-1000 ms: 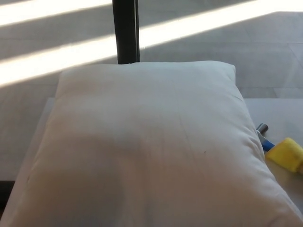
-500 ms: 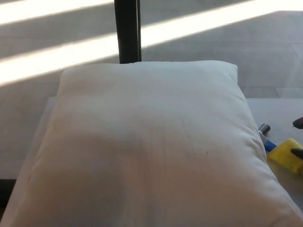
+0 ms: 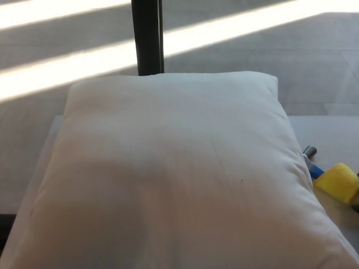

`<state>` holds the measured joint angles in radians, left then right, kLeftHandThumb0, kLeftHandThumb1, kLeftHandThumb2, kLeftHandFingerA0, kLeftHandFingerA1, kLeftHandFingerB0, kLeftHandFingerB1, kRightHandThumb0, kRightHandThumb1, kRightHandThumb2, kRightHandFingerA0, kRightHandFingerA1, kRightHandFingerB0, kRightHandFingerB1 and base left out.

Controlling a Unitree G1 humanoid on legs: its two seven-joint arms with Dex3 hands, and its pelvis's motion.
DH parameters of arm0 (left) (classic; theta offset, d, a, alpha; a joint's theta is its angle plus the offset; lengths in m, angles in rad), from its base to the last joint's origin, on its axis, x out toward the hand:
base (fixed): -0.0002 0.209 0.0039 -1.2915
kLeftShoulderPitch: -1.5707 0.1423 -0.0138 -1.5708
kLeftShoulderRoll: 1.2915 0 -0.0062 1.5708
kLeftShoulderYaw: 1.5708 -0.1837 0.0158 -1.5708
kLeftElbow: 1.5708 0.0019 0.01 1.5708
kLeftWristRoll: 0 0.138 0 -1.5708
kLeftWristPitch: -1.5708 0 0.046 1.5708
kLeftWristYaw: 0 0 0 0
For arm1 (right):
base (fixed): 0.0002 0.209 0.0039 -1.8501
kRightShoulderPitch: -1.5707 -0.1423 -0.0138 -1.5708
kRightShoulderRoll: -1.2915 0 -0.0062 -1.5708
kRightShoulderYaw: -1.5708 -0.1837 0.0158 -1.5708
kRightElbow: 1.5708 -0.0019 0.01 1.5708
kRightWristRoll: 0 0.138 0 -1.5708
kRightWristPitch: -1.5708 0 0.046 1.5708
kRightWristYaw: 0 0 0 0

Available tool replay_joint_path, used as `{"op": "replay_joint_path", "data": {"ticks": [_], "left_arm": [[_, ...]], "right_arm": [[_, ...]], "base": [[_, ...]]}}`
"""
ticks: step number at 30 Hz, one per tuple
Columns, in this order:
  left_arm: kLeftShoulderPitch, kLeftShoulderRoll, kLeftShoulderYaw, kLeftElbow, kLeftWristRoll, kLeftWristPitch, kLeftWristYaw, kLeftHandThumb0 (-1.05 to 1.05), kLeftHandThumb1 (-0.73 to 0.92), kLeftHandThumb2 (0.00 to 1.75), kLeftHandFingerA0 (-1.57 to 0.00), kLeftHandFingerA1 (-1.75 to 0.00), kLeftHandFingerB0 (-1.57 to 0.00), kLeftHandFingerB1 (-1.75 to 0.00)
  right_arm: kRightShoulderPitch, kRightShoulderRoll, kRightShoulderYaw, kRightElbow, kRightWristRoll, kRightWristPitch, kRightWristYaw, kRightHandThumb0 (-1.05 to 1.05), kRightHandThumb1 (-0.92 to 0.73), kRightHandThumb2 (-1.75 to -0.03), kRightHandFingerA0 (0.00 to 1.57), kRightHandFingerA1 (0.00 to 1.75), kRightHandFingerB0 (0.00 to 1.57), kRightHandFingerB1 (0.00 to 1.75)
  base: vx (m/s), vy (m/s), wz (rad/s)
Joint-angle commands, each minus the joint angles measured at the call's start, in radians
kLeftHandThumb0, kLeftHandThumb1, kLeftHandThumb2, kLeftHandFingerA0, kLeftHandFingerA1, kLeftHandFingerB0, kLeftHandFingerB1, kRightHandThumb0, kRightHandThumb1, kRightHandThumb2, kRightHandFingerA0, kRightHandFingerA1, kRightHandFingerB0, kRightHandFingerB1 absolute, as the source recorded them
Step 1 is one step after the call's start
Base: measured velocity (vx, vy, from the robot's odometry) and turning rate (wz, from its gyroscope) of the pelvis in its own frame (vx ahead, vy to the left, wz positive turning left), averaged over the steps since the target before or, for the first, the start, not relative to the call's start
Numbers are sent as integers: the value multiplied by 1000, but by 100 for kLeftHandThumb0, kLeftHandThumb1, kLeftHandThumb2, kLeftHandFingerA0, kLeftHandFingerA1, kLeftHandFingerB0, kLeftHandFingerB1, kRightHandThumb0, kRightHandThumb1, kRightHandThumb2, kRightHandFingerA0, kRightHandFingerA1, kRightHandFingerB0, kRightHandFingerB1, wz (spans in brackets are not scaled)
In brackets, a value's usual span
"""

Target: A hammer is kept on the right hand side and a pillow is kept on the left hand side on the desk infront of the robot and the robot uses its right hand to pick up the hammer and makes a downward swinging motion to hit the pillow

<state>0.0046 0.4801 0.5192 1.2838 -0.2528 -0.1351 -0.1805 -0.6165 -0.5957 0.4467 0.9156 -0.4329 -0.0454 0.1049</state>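
A large white pillow [image 3: 168,174] fills most of the head view and lies on the pale desk [image 3: 331,131]. Just off its right edge lies the hammer [image 3: 336,180]. It shows a small metal end near the pillow, a blue neck and a yellow grip that runs out past the right border of the picture. The pillow's edge hides part of the hammer. Neither of my hands shows clearly. A tiny dark sliver sits at the right border just under the yellow grip, and I cannot tell what it is.
A black upright post [image 3: 147,36] stands behind the pillow at the top centre. Beyond the desk is grey floor [image 3: 252,50] crossed by bright bands of sunlight. A strip of bare desk shows to the right of the pillow.
Half a second ago, black fingertips showed at the right border above and beside the yellow grip; they are gone now. The whole picture has shifted slightly. Pillow and hammer lie as before.
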Motion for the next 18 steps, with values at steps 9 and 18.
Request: {"op": "replay_joint_path", "data": {"ticks": [9, 18], "left_arm": [[7, 22, -1, 5, 0, -15, 2, -59, 78, 63, -80, -60, -61, -53], [5, 24, -3, 8, 3, -13, 3, -58, 78, 63, -79, -60, -62, -53]], "right_arm": [[-3, 103, 69, 42, -122, 2, -66, -77, -58, -92, 10, 53, 21, 43], [5, 110, 57, 111, -137, 55, -95, -52, -68, -61, 20, 46, 26, 30]], "base": [[0, 0, 0], [0, 0, 0]]}}
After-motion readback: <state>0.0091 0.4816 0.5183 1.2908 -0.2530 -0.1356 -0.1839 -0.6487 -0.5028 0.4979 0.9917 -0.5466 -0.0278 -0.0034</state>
